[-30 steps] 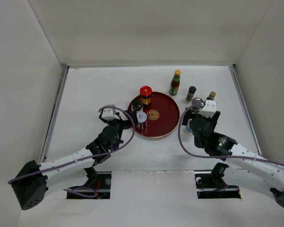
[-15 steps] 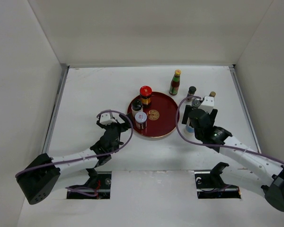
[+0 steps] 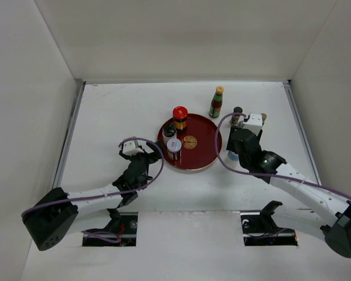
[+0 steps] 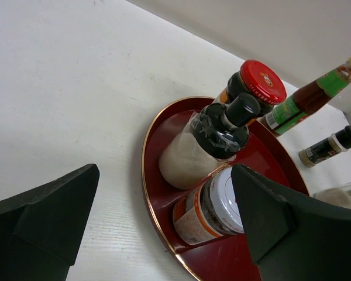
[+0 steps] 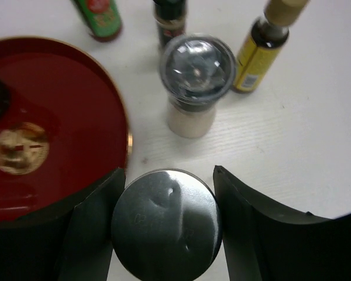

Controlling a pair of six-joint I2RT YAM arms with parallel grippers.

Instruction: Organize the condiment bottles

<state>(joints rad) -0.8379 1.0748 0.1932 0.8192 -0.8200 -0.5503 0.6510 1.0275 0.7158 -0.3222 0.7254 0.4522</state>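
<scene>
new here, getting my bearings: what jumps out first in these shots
The big red round tray mid-table, with three bottles crowded on its left side. Then the silver-lidded jar filling the right wrist view between the fingers of the right gripper, just off the tray.

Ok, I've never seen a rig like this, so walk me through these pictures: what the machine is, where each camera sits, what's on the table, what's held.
These are two robot arms bolted at the table's near edge, each ending in a two-finger gripper. One picture looks down from above and behind them; the other two come from cameras on the wrists. On the white table lies a round red tray carrying a red-capped jar, a black-capped bottle with pale contents and a white-lidded jar. Right of it stand a green-labelled sauce bottle and a small black-capped spice bottle. The left gripper is open and empty, facing the tray. The right gripper has a silver-lidded jar between its fingers; whether they squeeze it is unclear.
</scene>
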